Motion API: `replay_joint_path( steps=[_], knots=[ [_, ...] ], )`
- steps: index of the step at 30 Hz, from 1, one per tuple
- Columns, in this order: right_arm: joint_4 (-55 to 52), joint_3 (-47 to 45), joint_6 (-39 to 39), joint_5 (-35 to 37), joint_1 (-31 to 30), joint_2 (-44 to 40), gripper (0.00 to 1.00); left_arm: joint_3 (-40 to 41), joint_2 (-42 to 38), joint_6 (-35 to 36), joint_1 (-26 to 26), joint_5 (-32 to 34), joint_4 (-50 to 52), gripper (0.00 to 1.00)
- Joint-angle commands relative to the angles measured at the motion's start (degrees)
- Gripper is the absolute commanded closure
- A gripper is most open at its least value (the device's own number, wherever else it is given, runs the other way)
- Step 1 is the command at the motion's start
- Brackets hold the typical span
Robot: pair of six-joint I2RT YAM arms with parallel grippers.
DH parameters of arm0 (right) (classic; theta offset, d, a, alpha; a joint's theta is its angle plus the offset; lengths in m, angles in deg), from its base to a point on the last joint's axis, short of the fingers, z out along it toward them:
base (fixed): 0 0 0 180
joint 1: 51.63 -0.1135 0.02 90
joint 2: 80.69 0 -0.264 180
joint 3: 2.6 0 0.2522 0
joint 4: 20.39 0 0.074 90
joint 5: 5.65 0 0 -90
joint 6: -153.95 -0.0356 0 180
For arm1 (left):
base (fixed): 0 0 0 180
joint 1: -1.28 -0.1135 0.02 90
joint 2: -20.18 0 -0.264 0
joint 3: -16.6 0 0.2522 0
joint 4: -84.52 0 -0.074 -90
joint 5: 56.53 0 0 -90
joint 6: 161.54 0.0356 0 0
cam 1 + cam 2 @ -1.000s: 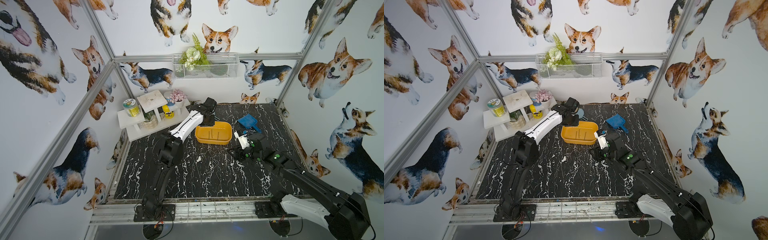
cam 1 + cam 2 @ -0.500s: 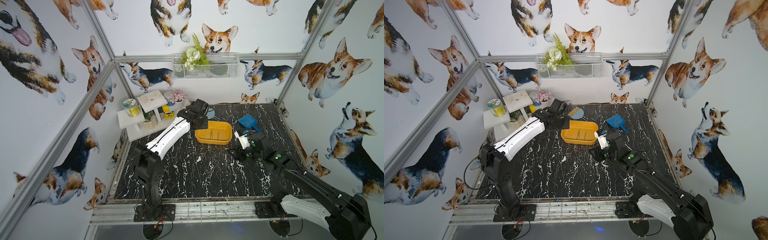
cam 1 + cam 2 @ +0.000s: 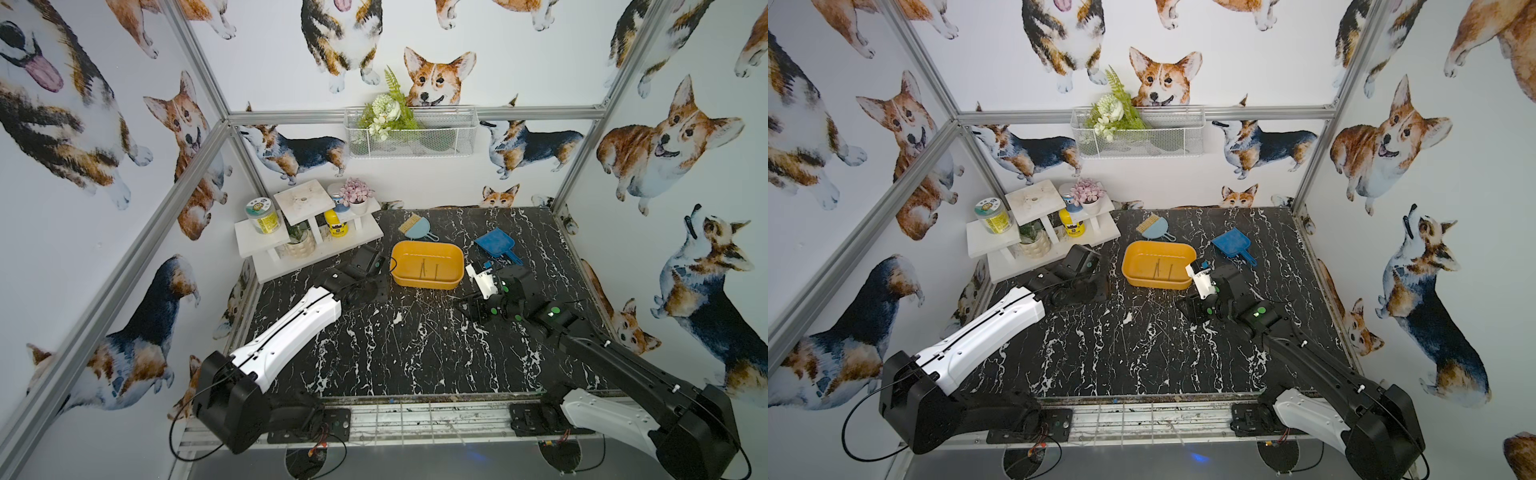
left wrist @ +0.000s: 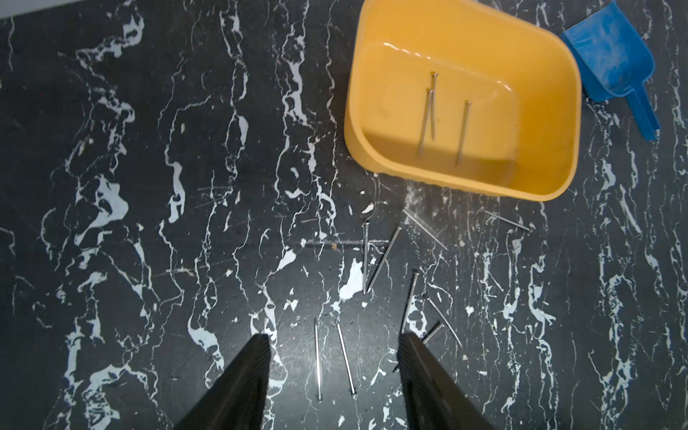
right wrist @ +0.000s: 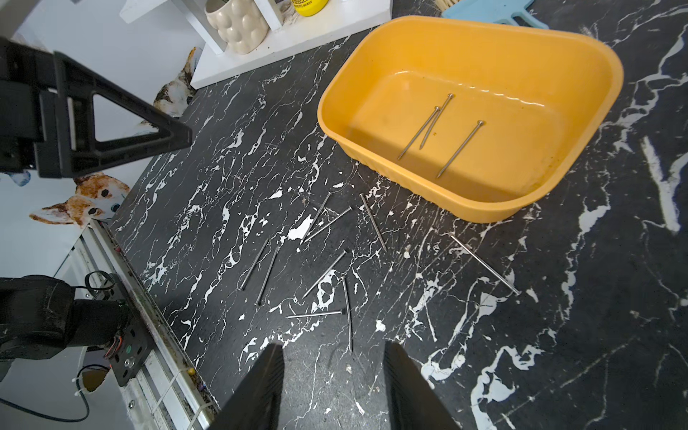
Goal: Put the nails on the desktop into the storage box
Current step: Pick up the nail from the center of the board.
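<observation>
Note left gripper (image 4: 334,337) released and empty, poised above nails (image 4: 317,361) lying on the desktop (image 4: 149,223). Note right gripper (image 5: 333,344) likewise spread and holding nothing. Count three nails already inside the storage box (image 4: 465,182), with several more scattered on the marble just beside its near wall. Expect difficulty pinching such thin pins flat against a hard surface: likely to roll, skid aside or slip from the pads if closed off-centre. Avoid closing on two adjacent nails together, at risk of dropping one short of the rim. Guard against nudging the light box out of place, and against contact between both arms working the same small patch. Regarding writing: printed labels present on the yellow bottle (image 3: 337,224) and the green-lidded jar (image 3: 262,214) on the white shelf (image 3: 353,245), but too small to read.
</observation>
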Motion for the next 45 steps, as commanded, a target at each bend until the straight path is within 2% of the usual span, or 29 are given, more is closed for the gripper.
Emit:
replay_joint_path(
  steps=[1,11,18,26,32,37,42,45],
  knots=[
    [2.04,-0.44,-1.61,-1.16,-0.71,0.45,0.51,3.2,-2.06,-2.2,0.05,-0.4,-2.14,0.39],
    [4.63,-1.33,-3.92,2.44,-7.76,3.33,0.51,11.97,-3.44,-4.28,0.06,-2.41,-6.07,0.43],
    [6.56,-2.57,-5.59,2.88,-9.7,4.48,0.51,13.59,-0.42,-4.93,0.79,-3.82,-8.48,0.55],
    [7.43,-4.44,-6.64,3.15,-10.3,3.88,0.51,15.78,0.96,-9.94,6.19,-2.95,-9.61,0.59],
    [7.34,-4.95,-6.66,3.45,-10.39,3.02,0.51,18.27,-0.44,-16.82,11.26,-1.25,-8.11,0.59],
    [7.91,-5.61,-6.77,3.07,-10.44,2.83,0.51,19.68,-1.85,-21.46,13.11,-1.1,-8.54,0.58],
    [8.58,-6.09,-7.03,2.83,-10.48,2.65,0.51,19.46,0.8,-22.79,14.56,-1.92,-9.04,0.59],
    [8.57,-6.35,-7.06,2.91,-10.56,2.37,0.51,19.68,2.07,-23.68,15.43,-2.19,-9.98,0.62]
  ],
)
